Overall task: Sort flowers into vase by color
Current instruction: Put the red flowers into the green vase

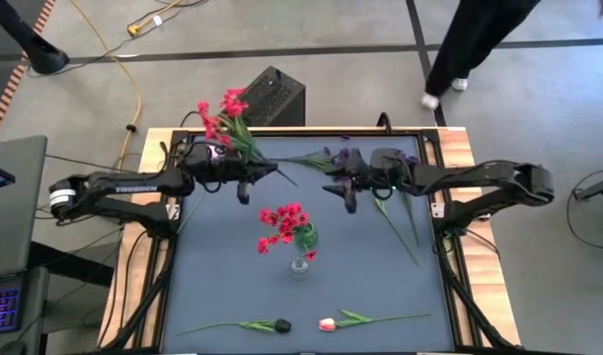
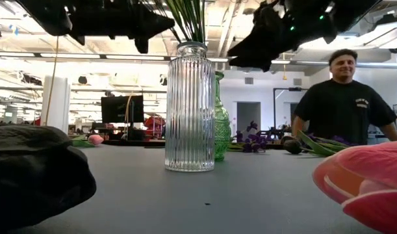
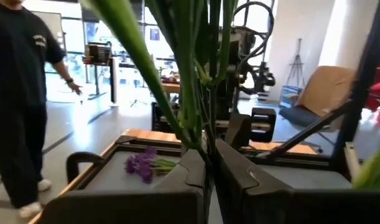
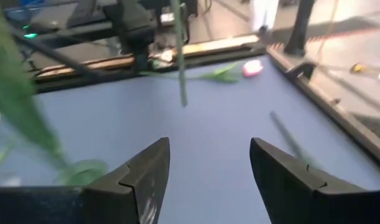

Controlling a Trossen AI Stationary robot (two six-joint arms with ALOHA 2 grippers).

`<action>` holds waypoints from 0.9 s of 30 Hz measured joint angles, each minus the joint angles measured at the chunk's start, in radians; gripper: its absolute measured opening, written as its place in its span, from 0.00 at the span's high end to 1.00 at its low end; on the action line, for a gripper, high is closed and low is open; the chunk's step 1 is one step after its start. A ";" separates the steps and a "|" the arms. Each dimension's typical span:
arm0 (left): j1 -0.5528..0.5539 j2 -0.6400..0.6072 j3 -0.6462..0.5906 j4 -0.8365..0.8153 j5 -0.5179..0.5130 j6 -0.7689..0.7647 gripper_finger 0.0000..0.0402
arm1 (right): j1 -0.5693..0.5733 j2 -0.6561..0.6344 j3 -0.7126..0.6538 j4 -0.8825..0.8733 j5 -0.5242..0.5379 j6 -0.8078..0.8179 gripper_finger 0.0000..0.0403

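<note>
My left gripper [image 1: 240, 177] is over the far left part of the table, shut on a bunch of red flowers [image 1: 227, 110]. Its blossoms reach past the far edge. My right gripper [image 4: 208, 168] hovers open above the blue mat, next to the purple flowers [image 1: 331, 158] that lie flat at the far edge. More red blossoms [image 1: 284, 222] stand in the clear ribbed vase, just in front of the green vase. A dark tulip [image 1: 279, 325] and a pink-white tulip [image 1: 327, 323] lie near the near edge. My left gripper pinches the green stems [image 3: 207, 146] of the red bunch between its two fingers [image 3: 183, 177], which lie across the stems. Several stems are in the hold. The bunch is lifted clear of the table, its stem ends [image 1: 289, 180] pointing toward the table's middle.
Long green stems and leaves [image 1: 398, 222] lie on the mat's right side. A black box [image 1: 271, 94] sits beyond the far edge. A person [image 2: 344, 97] stands behind the table. The raised frame [image 1: 449, 237] borders the mat.
</note>
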 joint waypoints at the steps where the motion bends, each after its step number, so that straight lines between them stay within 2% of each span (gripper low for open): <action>1: -0.004 -0.002 0.000 -0.001 0.001 0.000 1.00 | 0.012 -0.015 0.000 -0.031 0.000 0.010 0.38; 4: -0.013 -0.002 0.000 -0.010 0.009 -0.001 1.00 | 0.055 -0.045 0.000 -0.091 0.002 0.048 0.38; 9: -0.015 0.012 0.009 -0.018 0.086 -0.038 1.00 | 0.140 -0.052 0.000 -0.118 0.067 0.074 0.38; 18: -0.063 0.101 0.160 -0.164 0.133 0.018 1.00 | 0.231 -0.051 0.000 -0.147 0.206 0.075 0.38; 27: -0.075 0.216 0.269 -0.227 0.241 0.002 1.00 | 0.263 -0.051 0.000 -0.169 0.217 0.075 0.38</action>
